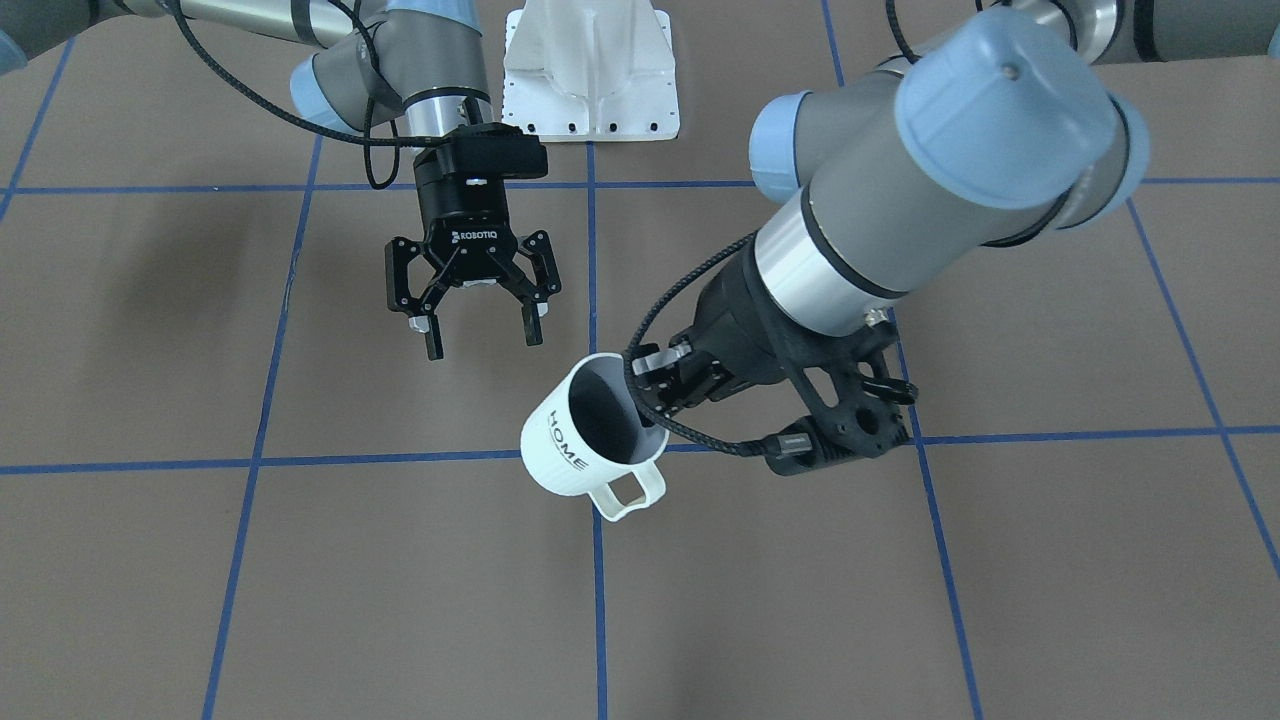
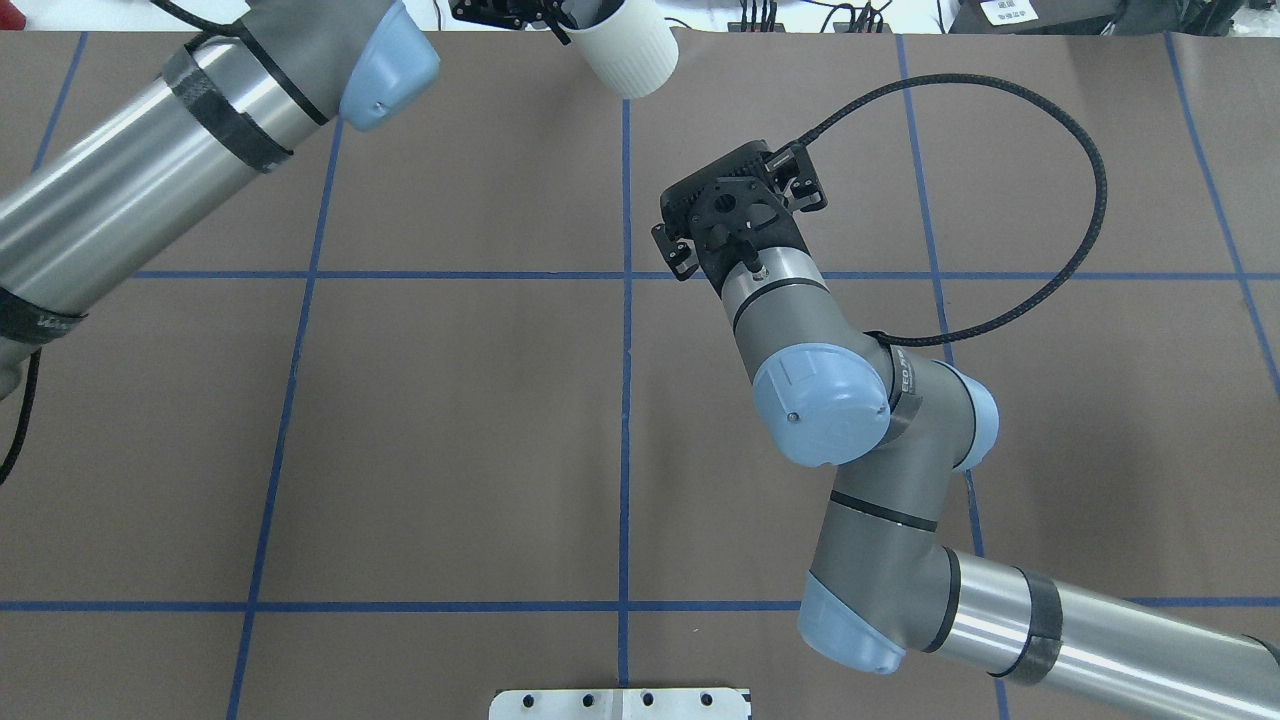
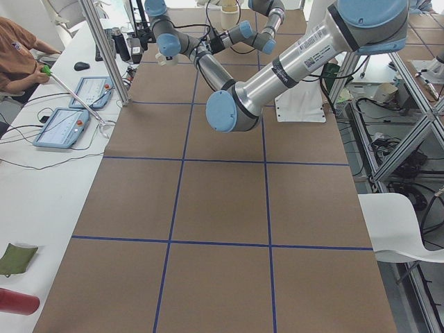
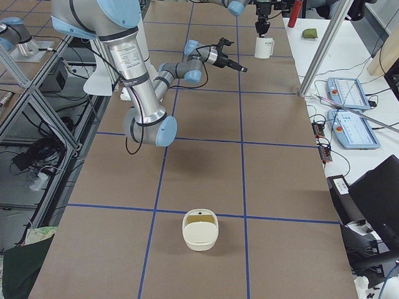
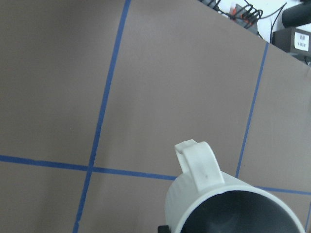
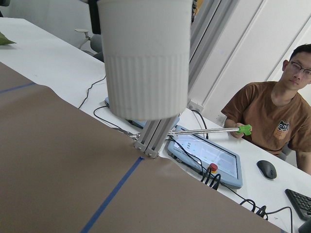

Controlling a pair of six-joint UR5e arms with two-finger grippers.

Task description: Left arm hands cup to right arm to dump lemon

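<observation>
Bring the open right hand (image 1: 482, 342), fingers spread wide, level with the ribbed body of the white "HOME" mug (image 1: 575, 445). Aim below the rim and away from the squared handle (image 1: 632, 495). Stay clear of the left hand (image 1: 648, 405), clamped on the rim with one finger inside the grey wall and one outside. Close fully on the body before loosening anything on the left side. Expect fair purchase from the ribs. Hold the mouth upward throughout, or risk tipping the lemon out too soon. Cannot see the lemon itself: only grey inner wall on show in the front-facing and left wrist views, with no sight of the bottom.

Held aloft over the counter (image 1: 300, 600), at centre of the front-facing view, just below and to the right of the right hand's fingertips, near but not touching. Roughly upright at upper centre of the right wrist view, straight ahead of that hand. Well apart from the cream bowl (image 4: 200, 230) at lower centre of the exterior right view.
</observation>
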